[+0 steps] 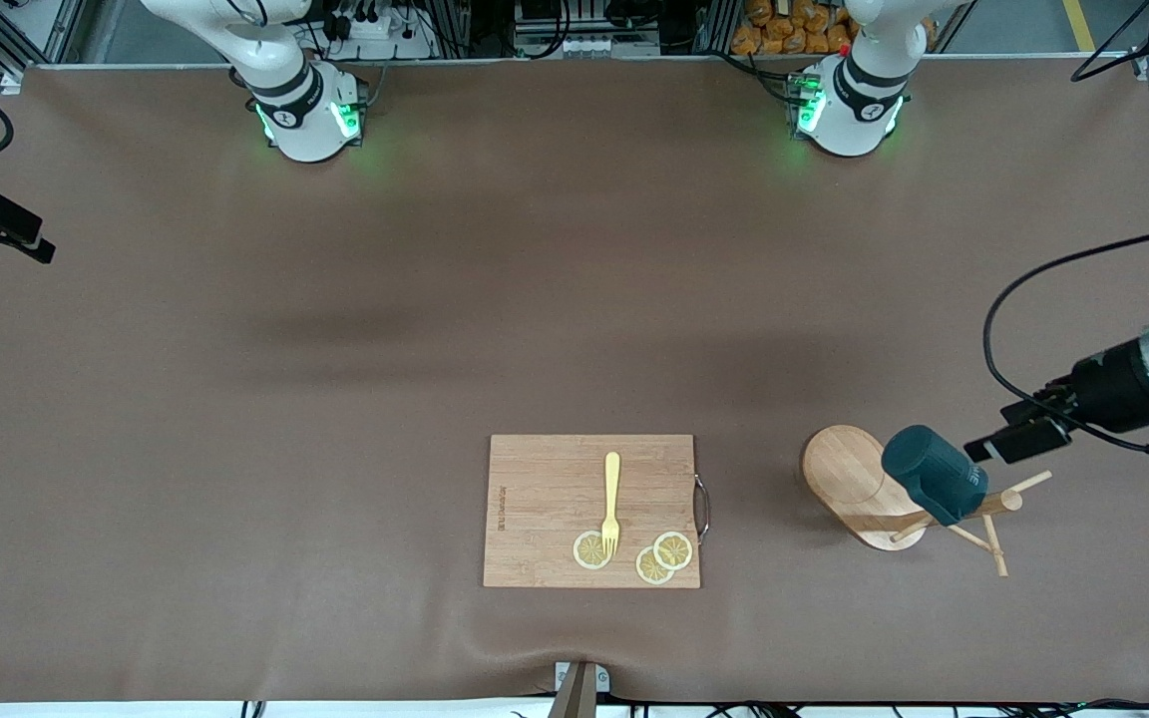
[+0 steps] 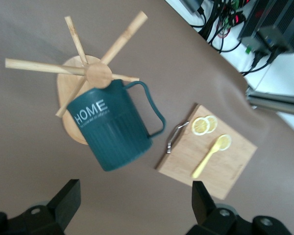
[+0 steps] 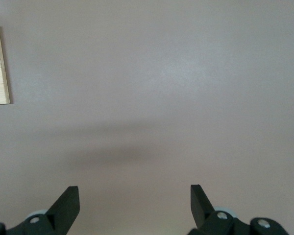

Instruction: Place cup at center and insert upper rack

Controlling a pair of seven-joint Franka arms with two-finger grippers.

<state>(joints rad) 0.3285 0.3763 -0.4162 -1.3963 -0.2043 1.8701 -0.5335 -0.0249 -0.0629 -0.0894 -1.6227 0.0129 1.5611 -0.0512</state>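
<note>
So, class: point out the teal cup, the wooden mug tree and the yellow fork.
cup (image 2: 115,134): left wrist view, on its ribbed outer wall below the lettering.
mug tree (image 1: 839,469): front view, on the bare part of its oval base.
fork (image 1: 612,484): front view, on its handle, over the cutting board.

My cup (image 2: 112,129) is dark teal, ribbed with fine vertical lines, with "HOME" in white letters. The upper rack (image 2: 83,76) is pale wood. The cutting board (image 1: 589,509) is light bamboo-brown, bearing a yellow fork (image 1: 611,502) and yellow lemon slices (image 1: 662,556). The table (image 1: 335,349) is dull brown.
</note>
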